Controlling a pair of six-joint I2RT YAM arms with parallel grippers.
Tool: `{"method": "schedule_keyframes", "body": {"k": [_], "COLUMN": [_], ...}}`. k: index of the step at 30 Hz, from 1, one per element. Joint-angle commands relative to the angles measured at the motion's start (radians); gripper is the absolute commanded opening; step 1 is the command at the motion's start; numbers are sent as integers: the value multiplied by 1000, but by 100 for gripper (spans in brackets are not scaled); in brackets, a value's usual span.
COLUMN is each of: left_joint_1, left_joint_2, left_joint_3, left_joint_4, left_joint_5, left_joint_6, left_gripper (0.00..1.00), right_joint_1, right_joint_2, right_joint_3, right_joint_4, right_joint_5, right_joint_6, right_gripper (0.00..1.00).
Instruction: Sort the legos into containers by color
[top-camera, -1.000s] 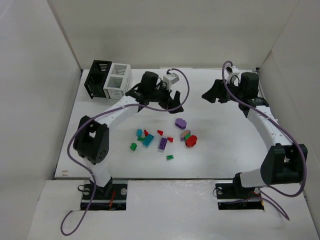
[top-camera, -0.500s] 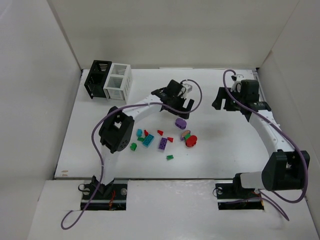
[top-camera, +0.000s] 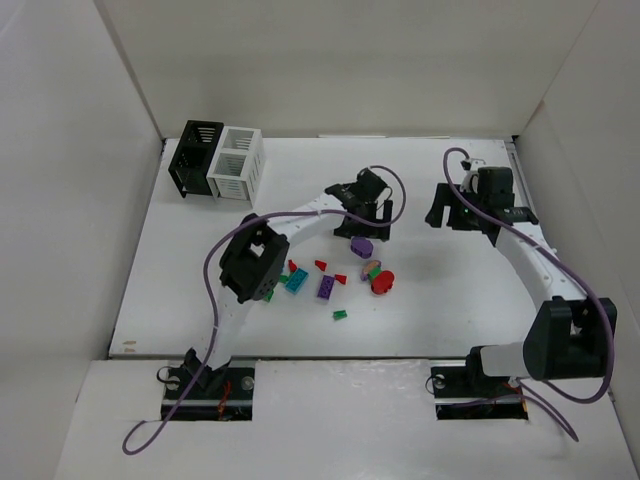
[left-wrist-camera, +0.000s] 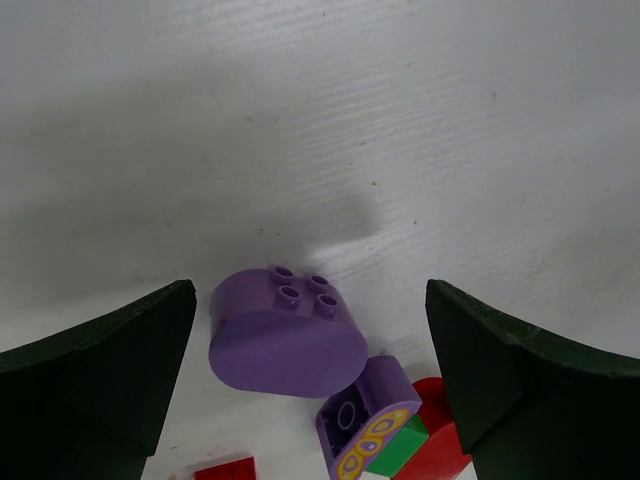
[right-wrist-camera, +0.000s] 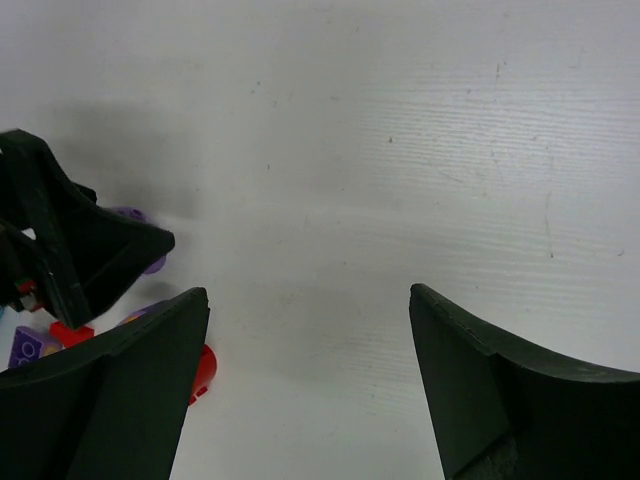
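Right, the white tabletop (top-camera: 200, 290) first: matte, faintly grained, boxed in by pale walls; the two arms reach out over it from the near edge. Tucked into the far left corner sit the containers, black bin (top-camera: 196, 158) and white bin (top-camera: 238, 162), side by side, slatted and open-topped, the black one nearer the left edge. Now the left gripper (top-camera: 367, 228): jaws spread as wide as they go, nothing in them, hanging right over the legos in the middle of the tabletop. The right gripper (right-wrist-camera: 310, 295) waits toward the right edge over bare table, jaws well apart and empty. I'd say the left arm is lining up on the purple rounded brick (left-wrist-camera: 285, 335); it's glossy, smooth plastic with four studs on top, and it sits squarely between the fingers in the wrist view. To do this well, come straight down and close across the narrow width, since those curved walls look slippery; mind the little purple arch piece (left-wrist-camera: 368, 430) with the printed face, which is just beside it and would be easy to knock. Nearer the near edge lie the red round piece (top-camera: 381, 283), a teal brick (top-camera: 296, 281), a flat purple brick (top-camera: 326, 288) and a tiny green bit (top-camera: 340, 315).
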Motion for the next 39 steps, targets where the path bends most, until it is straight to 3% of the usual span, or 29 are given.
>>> {"method": "schedule_keyframes", "body": {"k": [1,10,18,21,28,32,36,39], "left_joint_1": [-23,-53,-63,-63,-32,68,229,386], "left_joint_2": [10,51,41,31,9,-80,-246,-310], "left_joint_3": [46,46,6,-5,77,74,20,-9], "left_joint_4": [-82,-151,-165,-140,-140,-131,-83,-30], "left_joint_5": [-80,-162,-195,-172,-172,-172,-204,-137], "left_joint_6": [-137,-220,-211,-178,-103,-60,-19,16], "left_gripper": [98,79,56,42,37,34,34,34], "right_joint_1": [-8,-8,-8,-8,-8,-8,-8,-8], "right_joint_2": [-22,-82,-72,-72,-95,-115,-115,-115], "right_joint_3": [-10,-37,-47,-47,-47,-56,-56,-56], "right_joint_4": [17,37,46,46,46,55,64,64], "right_joint_5": [59,106,74,74,122,131,140,140], "right_joint_6": [24,44,44,44,44,35,25,16], "right_gripper": [86,86,86,86,86,86,86,86]}}
